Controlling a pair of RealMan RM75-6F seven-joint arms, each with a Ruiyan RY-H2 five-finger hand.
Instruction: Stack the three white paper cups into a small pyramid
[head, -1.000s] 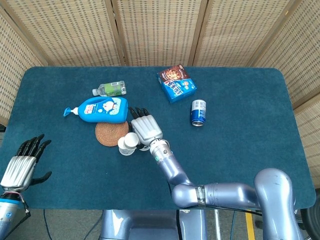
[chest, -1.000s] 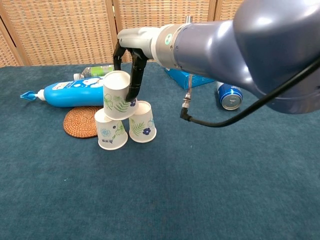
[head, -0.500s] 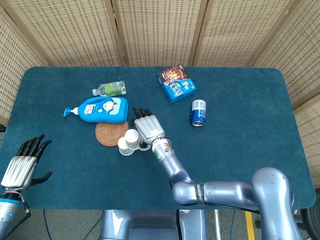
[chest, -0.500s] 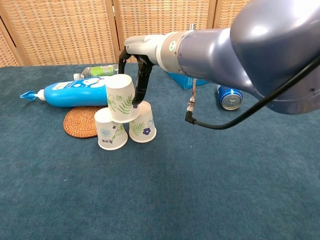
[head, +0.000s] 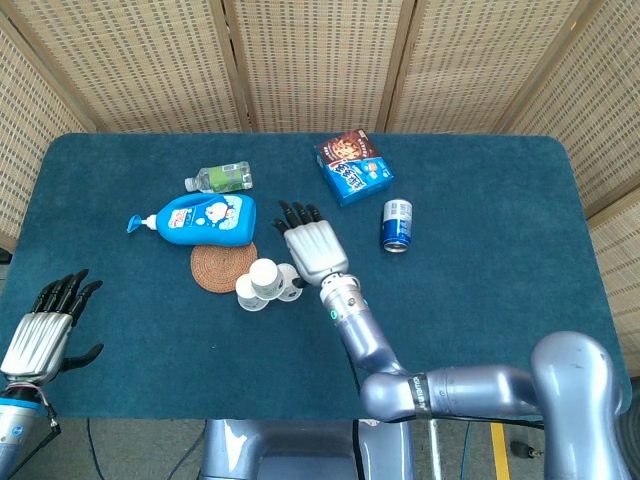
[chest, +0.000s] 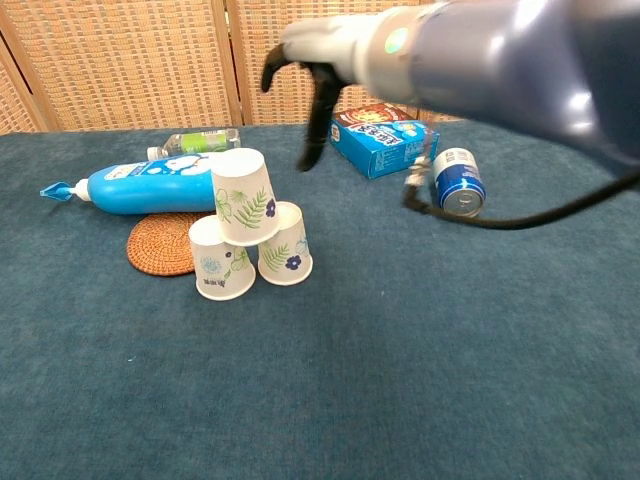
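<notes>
— where the three cups are looked for, what is seen?
— two white paper cups (chest: 224, 271) (chest: 286, 257) are stood upside down and touching on the blue desk (chest: 420, 360), just beside a woven coaster (chest: 160, 243). a third cup (chest: 244, 197) is set on top of them, tilted a little, so a small pyramid is formed. in the head view the same group (head: 266, 281) is seen near the coaster's right edge.

— and the right hand?
— the right hand (head: 312, 250) is held above the desk, to the right of the cups and apart from them. its fingers (chest: 318, 120) are spread and nothing is gripped; in the chest view it is blurred.

— the left hand?
— the left hand (head: 42, 330) is kept at the near left corner, fingers apart, nothing held.

— what else is laid out?
— a blue lotion bottle (chest: 130, 186) is laid on its side behind the coaster, with a small green-labelled bottle (chest: 195, 142) beyond it. a blue snack box (chest: 383, 141) and a drink can (chest: 457, 183) are placed further right.
</notes>
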